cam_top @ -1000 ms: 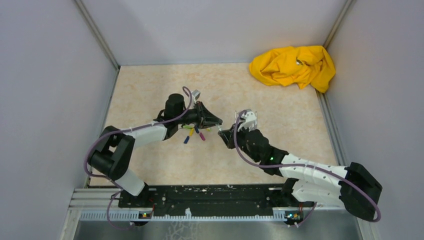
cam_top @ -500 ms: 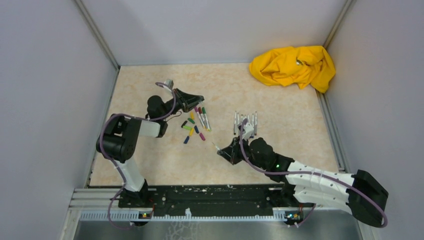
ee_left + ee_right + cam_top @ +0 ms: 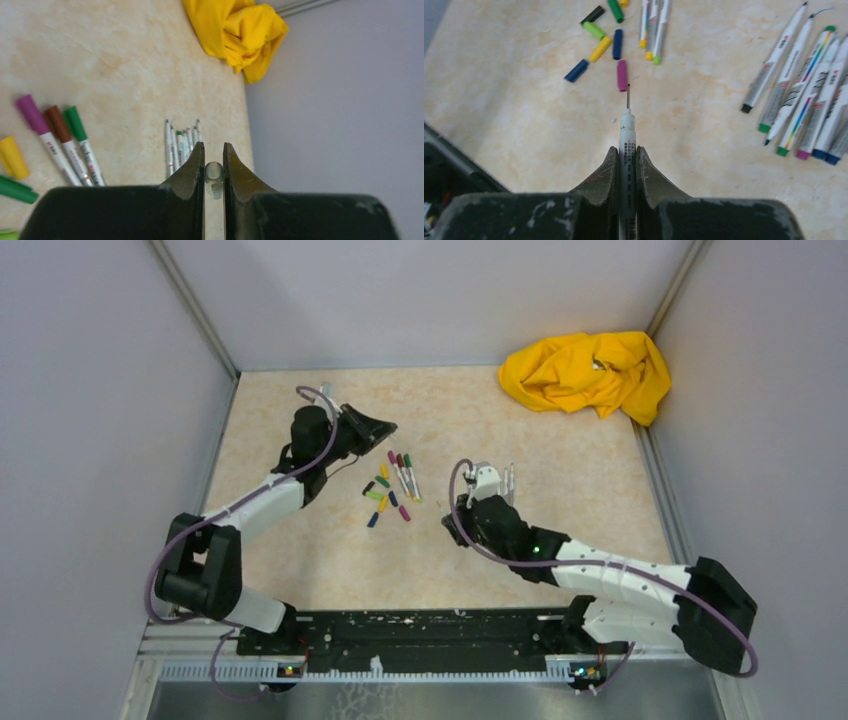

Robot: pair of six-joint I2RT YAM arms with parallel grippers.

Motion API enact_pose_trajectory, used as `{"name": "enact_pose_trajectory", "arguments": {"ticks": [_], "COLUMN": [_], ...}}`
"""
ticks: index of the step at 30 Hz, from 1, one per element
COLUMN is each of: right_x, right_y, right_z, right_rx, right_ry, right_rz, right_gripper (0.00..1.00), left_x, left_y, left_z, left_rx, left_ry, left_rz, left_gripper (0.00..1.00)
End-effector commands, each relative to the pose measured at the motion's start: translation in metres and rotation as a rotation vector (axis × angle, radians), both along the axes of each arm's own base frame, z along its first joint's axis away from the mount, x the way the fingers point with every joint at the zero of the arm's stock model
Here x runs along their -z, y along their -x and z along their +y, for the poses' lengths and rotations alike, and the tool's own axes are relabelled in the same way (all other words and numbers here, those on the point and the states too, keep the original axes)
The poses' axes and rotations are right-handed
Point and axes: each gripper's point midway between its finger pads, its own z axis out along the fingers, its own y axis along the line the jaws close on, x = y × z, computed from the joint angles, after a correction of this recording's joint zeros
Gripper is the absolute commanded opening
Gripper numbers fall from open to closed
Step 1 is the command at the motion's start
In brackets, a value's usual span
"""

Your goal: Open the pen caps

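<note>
Pincers on both arms hold their catch on either side of a trio of capped pens (image 3: 402, 475) lying on the beige table (image 3: 300, 560). The left gripper (image 3: 214, 146), raised above the table just beyond the trio and slightly to its left, has its fingers drawn almost together on a small pale cap (image 3: 214, 171). The cap sits a little way back from the fingertips, pinched between their inner faces.

The right gripper (image 3: 626, 152), to the right of the trio and nearer the arm bases, is clamped to a narrow slit on an uncapped pen (image 3: 627, 125). The barrel runs straight out between the fingers. Its bare needle tip points toward the near side of the trio and is held well above and to the right of a magenta cap (image 3: 622, 75) without touching it.

That cap belongs to a scatter of loose caps (image 3: 380, 502) lying flat just to the near left of the trio, with black, green, lime, yellow and blue among them. The trio itself wears magenta, brown-red and green caps, the three barrels side by side. A row of uncapped pens (image 3: 809, 115) lies to the right of the trio, beside the right wrist. A yellow cloth (image 3: 585, 370) is heaped in the corner far to the right of the trio.
</note>
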Motion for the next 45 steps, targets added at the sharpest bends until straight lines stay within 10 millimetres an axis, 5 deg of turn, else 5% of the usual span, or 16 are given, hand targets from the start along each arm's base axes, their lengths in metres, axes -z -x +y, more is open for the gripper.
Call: {"name": "enact_pose_trajectory", "arguments": {"ticks": [1,9,17,27,45], "right_x": [-0.014,0.008,0.038,0.061,0.078], "right_y": [-0.05,-0.11,-0.147,-0.159,-0.165], "right_z": [-0.013,-0.026,-0.044,-0.064,-0.064], "right_rx": [0.176,0.335,0.423,0.494,0.471], "right_ry": [0.157,0.331,0.451,0.512,0.556], "right_rz": [-0.089,-0.06,0.001,0.021,0.034], "right_gripper": [0.0,0.0,0.0,0.0,0.07], "left_x": [0.058,0.112,0.151,0.181,0.199], "left_y": [0.002,0.024,0.047,0.067,0.076], "left_z": [0.043,0.08,0.085,0.09,0.088], "left_rx": [-0.145,-0.211,-0.188,-0.178,-0.157], "left_ry": [-0.415,-0.649,-0.707,-0.711,-0.706], "left_rz": [0.152,0.294,0.377,0.427,0.463], "left_gripper": [0.0,0.0,0.0,0.12,0.29]}}
